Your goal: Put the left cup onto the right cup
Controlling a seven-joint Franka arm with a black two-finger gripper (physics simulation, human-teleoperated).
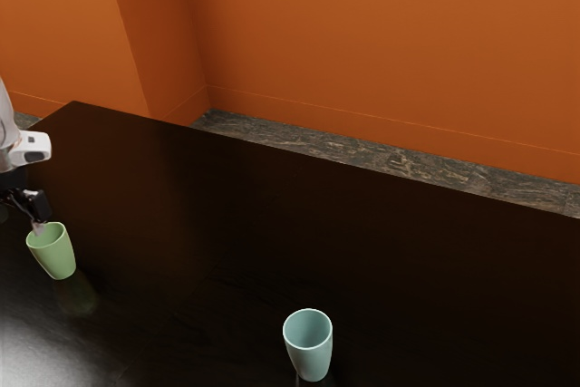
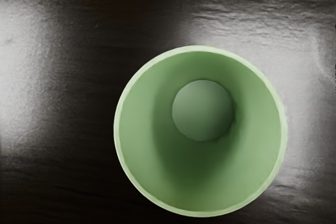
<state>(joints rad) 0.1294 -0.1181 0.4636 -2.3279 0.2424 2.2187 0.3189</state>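
Exterior view: a smooth, tapered pale-green cup (image 1: pixel 52 251) stands upright at the exterior view's left. It rests on the glossy dark table (image 1: pixel 272 224), its rim close to the fingers of the black gripper (image 1: pixel 33 212). The arm reaches down from the left edge. A matching pale-blue cup (image 1: pixel 308 343) stands upright, nearer and well to the right.

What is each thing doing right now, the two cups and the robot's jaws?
green cup: empty, upright, standing on the table.
blue cup: upright, standing alone on the table, nothing on it yet.
jaws: near the green cup's rim, not holding it yet.
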